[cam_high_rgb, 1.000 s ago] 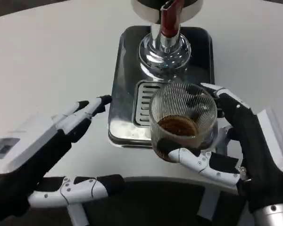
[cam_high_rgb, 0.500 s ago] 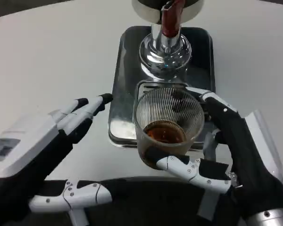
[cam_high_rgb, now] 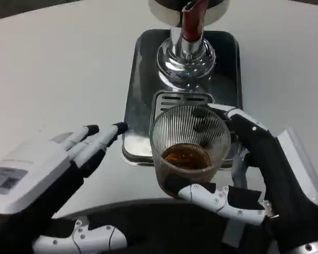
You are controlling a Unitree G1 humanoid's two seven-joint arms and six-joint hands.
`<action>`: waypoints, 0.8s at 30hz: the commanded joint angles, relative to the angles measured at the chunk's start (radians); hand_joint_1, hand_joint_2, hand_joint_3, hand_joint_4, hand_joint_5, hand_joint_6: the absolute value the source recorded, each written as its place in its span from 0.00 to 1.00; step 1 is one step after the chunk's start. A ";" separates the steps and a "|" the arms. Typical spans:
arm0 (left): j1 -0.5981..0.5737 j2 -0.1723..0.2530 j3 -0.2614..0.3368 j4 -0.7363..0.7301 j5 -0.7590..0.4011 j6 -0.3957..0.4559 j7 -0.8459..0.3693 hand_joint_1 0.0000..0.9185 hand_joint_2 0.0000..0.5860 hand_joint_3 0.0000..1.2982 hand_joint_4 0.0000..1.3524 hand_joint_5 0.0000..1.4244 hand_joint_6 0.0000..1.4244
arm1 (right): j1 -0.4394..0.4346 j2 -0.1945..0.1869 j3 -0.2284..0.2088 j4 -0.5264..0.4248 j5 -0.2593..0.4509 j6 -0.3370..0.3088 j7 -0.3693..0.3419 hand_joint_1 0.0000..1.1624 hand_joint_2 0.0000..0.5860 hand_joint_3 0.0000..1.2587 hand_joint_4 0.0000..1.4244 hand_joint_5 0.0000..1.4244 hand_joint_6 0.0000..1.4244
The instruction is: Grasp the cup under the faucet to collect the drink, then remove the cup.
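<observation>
A clear ribbed glass cup (cam_high_rgb: 188, 143) with brown drink at its bottom is gripped by my right hand (cam_high_rgb: 254, 174), fingers behind it and thumb across its near side. It hangs over the front edge of the steel drip tray (cam_high_rgb: 140, 79), away from the faucet (cam_high_rgb: 190, 24) with its red-brown spout and chrome base at the top. My left hand (cam_high_rgb: 47, 169) lies at the lower left, fingers stretched toward the tray's left front corner, holding nothing.
The slotted drain grate (cam_high_rgb: 172, 100) lies just behind the cup. White table (cam_high_rgb: 58, 69) spreads wide to the left and right of the tray. The table's near edge and a dark area run along the bottom.
My right hand has carried the cup left and nearer to me, off the grate toward the tray's front edge. My left hand has barely moved.
</observation>
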 commanded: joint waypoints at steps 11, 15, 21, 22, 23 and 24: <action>0.035 0.026 0.006 -0.008 0.043 -0.057 -0.040 0.00 0.15 0.00 0.00 0.00 0.00 | 0.015 -0.009 0.004 -0.049 0.023 -0.051 0.031 0.71 0.42 0.58 0.60 0.72 0.90; 0.036 0.028 0.010 -0.006 0.046 -0.056 -0.045 0.00 0.15 0.00 0.00 0.00 0.00 | 0.010 -0.006 0.008 -0.045 0.023 -0.049 0.034 0.71 0.42 0.58 0.60 0.73 0.90; 0.039 0.031 0.016 -0.001 0.044 -0.057 -0.051 0.00 0.15 0.00 0.00 0.00 0.00 | -0.003 -0.001 0.023 -0.035 0.019 -0.048 0.036 0.71 0.42 0.58 0.60 0.73 0.90; 0.039 0.032 0.018 0.001 0.043 -0.057 -0.053 0.00 0.15 0.00 0.00 0.00 0.00 | -0.004 -0.001 0.025 -0.034 0.018 -0.048 0.036 0.71 0.42 0.58 0.60 0.73 0.90; 0.039 0.033 0.020 0.002 0.042 -0.057 -0.053 0.00 0.15 0.00 0.00 0.00 0.00 | -0.006 -0.001 0.026 -0.032 0.017 -0.048 0.036 0.71 0.42 0.58 0.60 0.73 0.90; 0.039 0.033 0.021 0.004 0.040 -0.057 -0.054 0.00 0.15 0.00 0.00 0.00 0.00 | -0.007 -0.001 0.028 -0.031 0.018 -0.047 0.036 0.71 0.42 0.58 0.60 0.73 0.90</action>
